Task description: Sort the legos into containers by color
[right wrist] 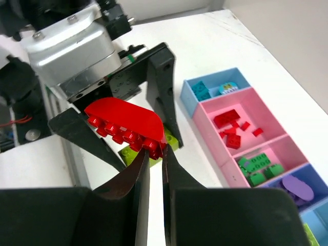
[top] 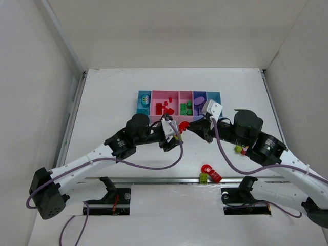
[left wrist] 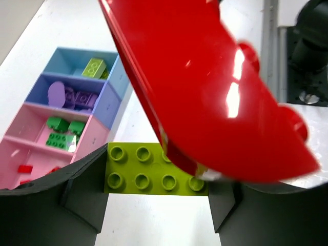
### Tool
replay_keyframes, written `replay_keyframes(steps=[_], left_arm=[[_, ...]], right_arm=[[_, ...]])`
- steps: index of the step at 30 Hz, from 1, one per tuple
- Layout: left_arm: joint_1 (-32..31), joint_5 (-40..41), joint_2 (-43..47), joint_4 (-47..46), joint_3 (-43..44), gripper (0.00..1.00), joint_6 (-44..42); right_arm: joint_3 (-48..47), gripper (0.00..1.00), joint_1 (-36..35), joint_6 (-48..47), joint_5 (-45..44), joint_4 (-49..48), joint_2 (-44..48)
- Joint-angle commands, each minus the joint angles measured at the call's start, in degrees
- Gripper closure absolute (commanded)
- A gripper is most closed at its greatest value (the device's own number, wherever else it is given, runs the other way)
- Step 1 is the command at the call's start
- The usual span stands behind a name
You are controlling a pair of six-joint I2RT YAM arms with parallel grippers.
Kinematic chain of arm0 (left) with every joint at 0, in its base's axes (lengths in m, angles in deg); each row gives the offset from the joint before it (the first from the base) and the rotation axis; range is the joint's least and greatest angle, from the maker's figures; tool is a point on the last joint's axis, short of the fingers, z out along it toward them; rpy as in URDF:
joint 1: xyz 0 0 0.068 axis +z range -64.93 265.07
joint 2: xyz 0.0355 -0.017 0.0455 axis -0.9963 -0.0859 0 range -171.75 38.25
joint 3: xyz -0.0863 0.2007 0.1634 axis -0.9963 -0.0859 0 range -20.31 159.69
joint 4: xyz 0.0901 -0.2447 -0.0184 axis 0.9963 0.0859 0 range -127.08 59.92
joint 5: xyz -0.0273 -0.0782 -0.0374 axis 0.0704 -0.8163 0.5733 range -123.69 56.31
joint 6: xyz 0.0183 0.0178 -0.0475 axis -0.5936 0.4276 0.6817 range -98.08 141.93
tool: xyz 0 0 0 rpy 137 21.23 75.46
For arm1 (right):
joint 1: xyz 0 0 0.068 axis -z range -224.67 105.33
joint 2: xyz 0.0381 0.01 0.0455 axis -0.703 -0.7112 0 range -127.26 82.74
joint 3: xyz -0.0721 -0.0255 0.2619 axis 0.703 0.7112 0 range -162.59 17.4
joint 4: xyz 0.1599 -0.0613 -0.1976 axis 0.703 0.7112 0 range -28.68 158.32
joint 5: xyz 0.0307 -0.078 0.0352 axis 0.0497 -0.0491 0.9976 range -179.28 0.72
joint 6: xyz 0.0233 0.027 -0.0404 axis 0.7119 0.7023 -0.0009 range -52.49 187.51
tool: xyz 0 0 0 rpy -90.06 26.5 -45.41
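Filling left wrist view, red lego (left wrist: 205, 87) (edges cropped), half-hiding yellow-green brick (left wrist: 138, 177).

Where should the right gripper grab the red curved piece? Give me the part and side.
Pinch the red curved piece at its thin studded end, coming from opposite the left gripper; that end overhangs the yellow-green brick clamped there.

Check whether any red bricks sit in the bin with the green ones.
No, nothing red shows beside the green bricks; the red bricks lie in the neighbouring pink bin.
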Motion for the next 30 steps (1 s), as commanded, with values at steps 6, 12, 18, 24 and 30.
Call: replay_keyframes(steps=[6,12,18,24,30], left_arm=[[0.3,17.6,0.0,-1.5,-2.7,1.0,6.9],[2.4,19.6,4.5,0.3,-7.3,1.0,8.4],[2.4,8.8,12.4,-2.3,-12.4,1.0,-2.7],[2.9,2.2,15.0,-3.0,-14.4,1.0,-16.5],[6.3,-2.3,11.0,-3.2,-12.6,1.0,-23.2]], right_arm=[[-2.2,1.0,-0.3,2.8,-18.6,0.3,-2.4],[-2.2,1.0,3.8,4.2,-21.2,-5.5,-8.9],[-8.8,1.0,11.8,5.4,-13.3,-10.6,-26.9],[-22.2,1.0,13.8,6.0,-4.8,-10.6,-47.8],[-31.3,1.0,16.6,10.0,1.8,-10.6,-59.5]])
